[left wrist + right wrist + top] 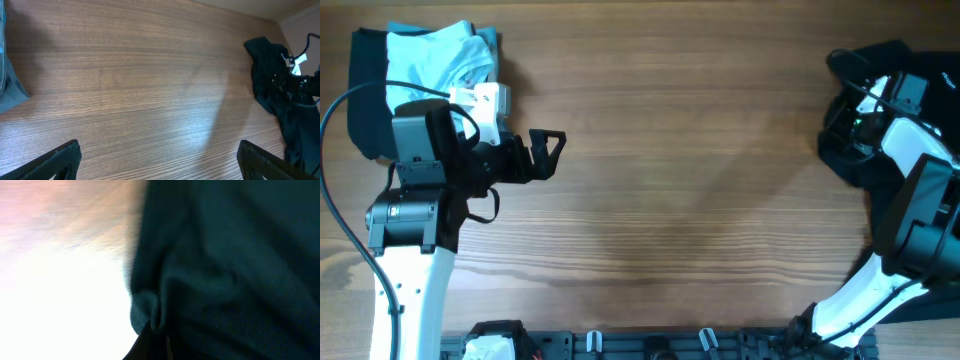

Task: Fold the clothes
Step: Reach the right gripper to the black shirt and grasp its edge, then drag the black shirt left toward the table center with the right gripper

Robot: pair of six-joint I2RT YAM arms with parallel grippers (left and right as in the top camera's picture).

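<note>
Pickup of the dark garment [845,165] is, I judge, the step in hand. My right fingers [860,110] are down in it, cloth right against them, and they grip it. My left fingers [548,152] hang spread wide and empty over bare worktop [700,200], the garment well ahead of them, blue clothes [440,55] behind. Next I need a drag to the middle.

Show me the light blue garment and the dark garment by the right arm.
Light blue garment [432,55]: overhead view, crumpled middle.
Dark garment [265,75]: left wrist view, bunched upper part.
</note>
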